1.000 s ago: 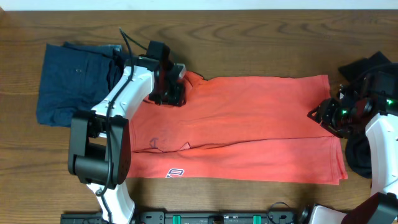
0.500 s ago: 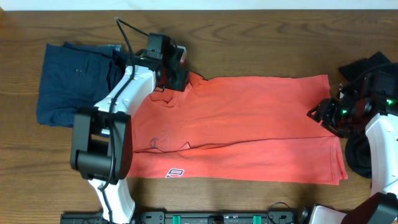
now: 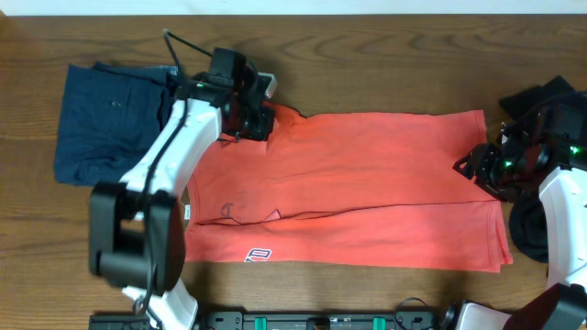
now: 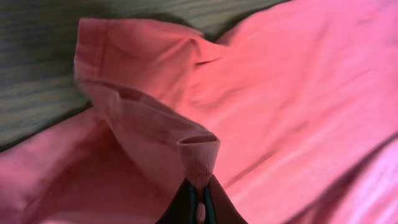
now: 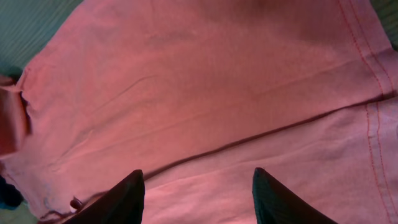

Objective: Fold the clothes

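Note:
The coral-red T-shirt lies flat on the wooden table, folded lengthwise, its hem to the right. My left gripper sits at the shirt's top left corner. In the left wrist view the left gripper is shut on a ribbed fold of the red shirt, pinched up between its fingers, with a sleeve behind. My right gripper hovers at the shirt's right edge. The right wrist view shows the right gripper open over red cloth, nothing between its fingers.
A folded dark navy garment lies at the far left, beside the left arm. A black garment sits at the right table edge behind the right arm. Bare wood runs along the back.
My left gripper shifted slightly toward the shirt's top left corner and closed on the ribbed red fabric. The right arm and the shirt's body stayed where they were.

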Robot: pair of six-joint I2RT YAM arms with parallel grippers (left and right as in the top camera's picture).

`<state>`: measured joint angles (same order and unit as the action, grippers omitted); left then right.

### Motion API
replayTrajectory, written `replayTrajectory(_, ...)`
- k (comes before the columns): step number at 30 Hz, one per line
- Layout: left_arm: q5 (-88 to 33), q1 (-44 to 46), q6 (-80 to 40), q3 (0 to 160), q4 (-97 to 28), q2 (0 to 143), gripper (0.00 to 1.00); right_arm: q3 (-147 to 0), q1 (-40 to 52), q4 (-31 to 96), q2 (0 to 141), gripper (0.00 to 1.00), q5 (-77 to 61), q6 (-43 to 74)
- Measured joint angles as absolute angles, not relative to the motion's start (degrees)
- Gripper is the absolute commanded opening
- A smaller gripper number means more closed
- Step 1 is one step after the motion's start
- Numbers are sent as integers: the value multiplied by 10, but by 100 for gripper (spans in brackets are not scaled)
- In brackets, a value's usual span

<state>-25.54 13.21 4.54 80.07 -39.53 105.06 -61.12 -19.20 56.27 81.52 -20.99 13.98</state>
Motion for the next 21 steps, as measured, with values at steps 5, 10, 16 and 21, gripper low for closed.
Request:
replayTrajectory(5,-255,139,46,801,-453,1028,12,-611,-192,561,815,54,-210,140)
replayTrajectory(10,-248,150,46,780,-512,1033,17,-611,-192,561,815,56,-210,140)
replayTrajectory(16,-208,151,45,773,-540,1034,26,-611,-192,561,815,57,-210,140)
replayTrajectory(21,-158,151,49,772,-422,1035,53,-611,-192,559,815,58,-210,140)
